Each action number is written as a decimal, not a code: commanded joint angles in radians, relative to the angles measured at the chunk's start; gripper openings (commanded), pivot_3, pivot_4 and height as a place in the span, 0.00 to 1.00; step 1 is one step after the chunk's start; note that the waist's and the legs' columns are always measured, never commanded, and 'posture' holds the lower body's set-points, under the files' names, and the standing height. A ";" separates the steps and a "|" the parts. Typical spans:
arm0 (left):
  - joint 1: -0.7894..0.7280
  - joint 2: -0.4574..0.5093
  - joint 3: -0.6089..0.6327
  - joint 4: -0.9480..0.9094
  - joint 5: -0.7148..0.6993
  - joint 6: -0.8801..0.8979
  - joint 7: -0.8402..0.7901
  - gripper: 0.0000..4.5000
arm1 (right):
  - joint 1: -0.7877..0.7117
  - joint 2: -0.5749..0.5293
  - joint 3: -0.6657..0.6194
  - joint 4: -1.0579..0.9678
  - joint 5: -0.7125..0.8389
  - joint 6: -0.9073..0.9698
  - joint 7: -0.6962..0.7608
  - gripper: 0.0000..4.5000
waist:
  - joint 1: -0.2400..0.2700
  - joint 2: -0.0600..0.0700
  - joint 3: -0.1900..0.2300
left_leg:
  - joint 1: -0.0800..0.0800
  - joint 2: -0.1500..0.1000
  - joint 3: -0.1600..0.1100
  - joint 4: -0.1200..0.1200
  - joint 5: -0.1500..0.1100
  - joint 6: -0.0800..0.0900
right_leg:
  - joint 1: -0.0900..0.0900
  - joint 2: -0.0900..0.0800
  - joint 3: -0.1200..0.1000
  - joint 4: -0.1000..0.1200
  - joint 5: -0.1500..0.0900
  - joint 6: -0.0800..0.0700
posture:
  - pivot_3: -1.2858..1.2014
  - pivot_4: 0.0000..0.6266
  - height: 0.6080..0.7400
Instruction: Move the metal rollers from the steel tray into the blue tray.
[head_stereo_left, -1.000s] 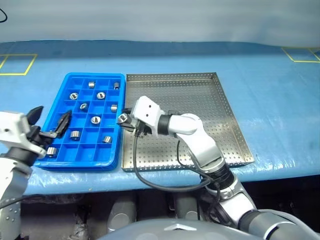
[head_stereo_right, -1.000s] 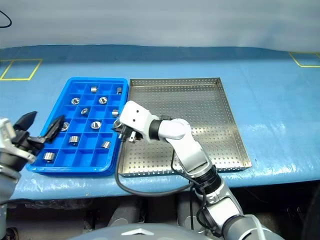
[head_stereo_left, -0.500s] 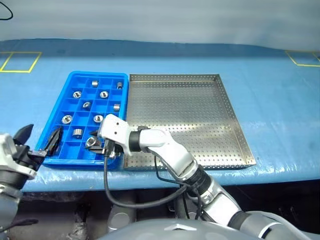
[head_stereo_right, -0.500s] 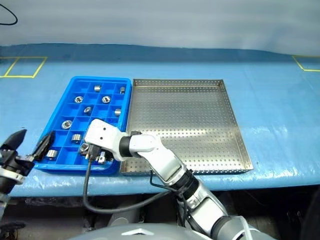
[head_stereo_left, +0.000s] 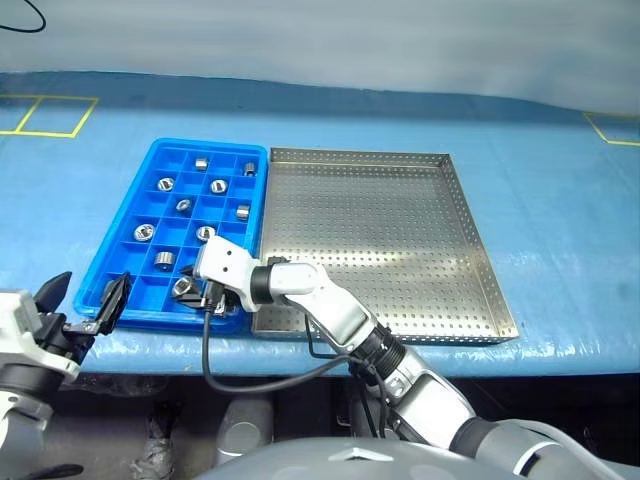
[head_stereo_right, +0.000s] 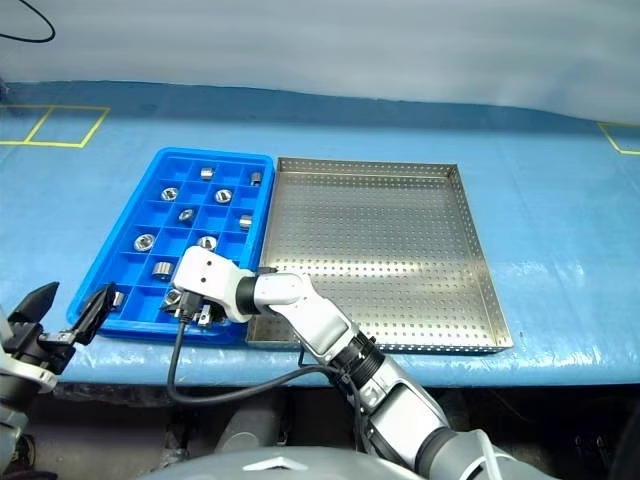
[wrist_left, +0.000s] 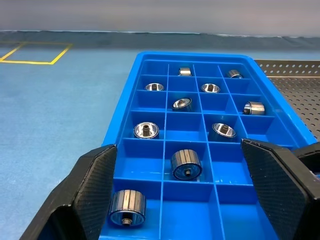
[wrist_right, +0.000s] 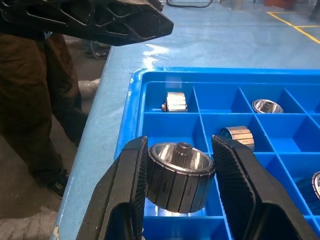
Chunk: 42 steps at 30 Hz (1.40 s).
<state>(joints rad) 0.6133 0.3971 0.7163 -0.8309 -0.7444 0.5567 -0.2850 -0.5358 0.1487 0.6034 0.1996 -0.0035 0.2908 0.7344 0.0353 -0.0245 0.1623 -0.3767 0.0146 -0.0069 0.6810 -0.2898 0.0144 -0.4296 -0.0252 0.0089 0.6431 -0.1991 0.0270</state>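
Pinching a small ribbed silver metal roller (wrist_right: 178, 176), the right claw (wrist_right: 178, 197) hovers seemingly above the bright blue compartmented plastic tray's (head_stereo_left: 108, 252) near row; the left claw (head_stereo_left: 84, 300) stands spread.

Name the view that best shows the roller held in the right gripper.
The right wrist view: the held roller sits large between the right gripper's jaws, ribbed side and hollow end plain, above the blue tray. Both eye views show it as a small silver glint at the tray's near edge. The left wrist view hides it.

Probably a workshop: yellow-taped table top, parts trays.
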 joint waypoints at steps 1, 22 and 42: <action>0.013 -0.003 0.003 -0.047 0.009 -0.032 0.003 0.96 | -0.037 0.052 -0.012 0.021 0.016 -0.046 -0.006 0.37 | 0.003 0.000 0.000 | 0.000 0.000 0.000 0.000 0.000 0.000 | 0.000 0.000 0.000 0.000 0.000 0.000 | 0.61 0.24 1.00; -0.056 0.005 -0.103 -0.058 0.025 -0.036 0.064 0.96 | -0.111 0.118 -0.013 0.205 0.032 -0.142 -0.029 0.99 | 0.010 0.000 0.000 | 0.003 0.002 0.000 -0.001 0.000 0.000 | 0.001 0.001 0.000 0.001 0.000 0.000 | 0.60 0.24 1.00; -0.484 0.037 -0.677 0.101 0.242 0.045 0.070 0.96 | 0.120 -0.308 -0.438 -0.413 -0.024 0.019 -0.307 0.99 | -0.023 0.004 0.002 | -0.002 -0.005 0.001 -0.001 -0.001 0.002 | 0.000 -0.002 0.003 -0.001 0.002 -0.001 | 0.51 0.24 1.00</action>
<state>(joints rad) 0.1519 0.4345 0.0438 -0.7240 -0.5187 0.6186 -0.2030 -0.4321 -0.1429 0.2003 -0.1506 -0.0193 0.2893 0.4417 0.0123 -0.0202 0.1647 -0.3784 0.0090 -0.0063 0.6800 -0.2909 0.0164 -0.4298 -0.0259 0.0117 0.6422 -0.1970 0.0257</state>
